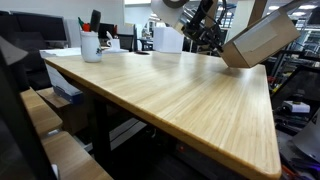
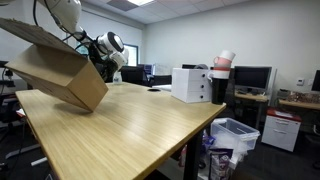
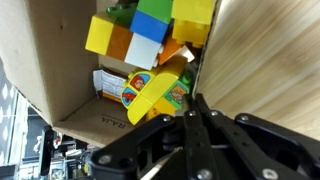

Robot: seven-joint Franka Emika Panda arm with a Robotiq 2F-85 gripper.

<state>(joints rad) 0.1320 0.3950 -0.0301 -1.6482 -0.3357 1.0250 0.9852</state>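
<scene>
The claw [image 3: 195, 108] is pinched shut on the rim of the box [image 1: 258, 42], which tilts over a far corner of the worktop [image 1: 170, 90], its open mouth facing the claw and blocks [image 3: 150, 40] inside.

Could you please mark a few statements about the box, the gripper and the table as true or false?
1. The cardboard box stands flat and upright on the table. False: it is steeply tilted in both exterior views.
2. Coloured blocks lie inside the box. True: the wrist view shows yellow, blue, green and white ones.
3. The gripper hangs open, well apart from the box. False: its fingers are shut on the box wall.
4. A white cup with things standing in it sits near a far corner of the table. True.
5. The tabletop is dark glass. False: it is light wood.
</scene>
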